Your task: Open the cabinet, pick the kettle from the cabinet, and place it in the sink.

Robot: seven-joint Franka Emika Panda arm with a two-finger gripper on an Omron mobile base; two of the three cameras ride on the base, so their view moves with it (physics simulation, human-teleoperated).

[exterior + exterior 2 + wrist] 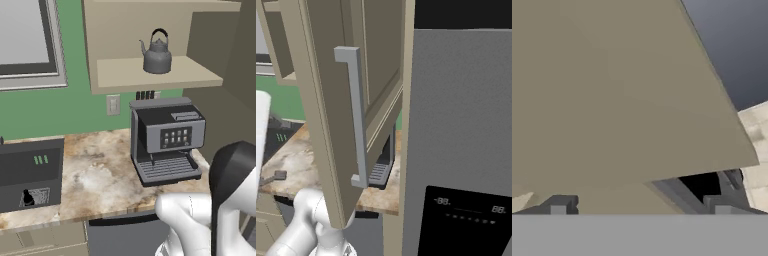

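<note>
Cabinet (150,75) open, kettle (157,54) on its shelf, door (336,115) blocking the counter behind, gripper (640,206) fingers spread wide, empty, tips cut off.

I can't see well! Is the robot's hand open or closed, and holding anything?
Gripper: jaws open wide, holding nothing, close to the cabinet door.

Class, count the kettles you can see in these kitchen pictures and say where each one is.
1. The kettle stands upright on the shelf of the open cabinet, above the coffee machine. Others could be hidden behind the swung-out cabinet door.
</note>
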